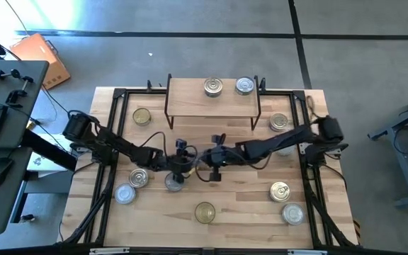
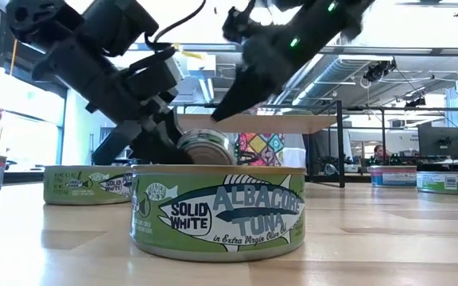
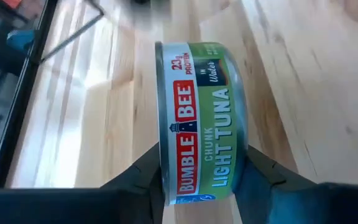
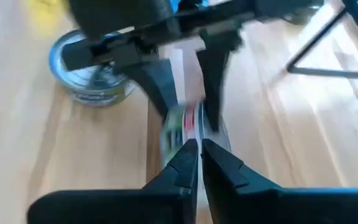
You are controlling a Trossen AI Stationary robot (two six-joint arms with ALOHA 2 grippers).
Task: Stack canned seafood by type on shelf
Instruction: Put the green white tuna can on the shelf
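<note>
A green paper-labelled albacore tin (image 2: 217, 210) stands nearest. Behind it, the left gripper (image 3: 197, 177) clamps a Bumble Bee tuna tin (image 3: 201, 118) on edge; the right gripper (image 4: 199, 149) is pinched empty. At twelve o'clock, the wooden shelf (image 1: 190, 99) carries two silver tins (image 1: 213, 87).

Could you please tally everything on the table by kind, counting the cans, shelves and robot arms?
Cans: 11, including one gripped in the left tool
Shelf: 1
Robot arms: 2
Total: 14
</note>
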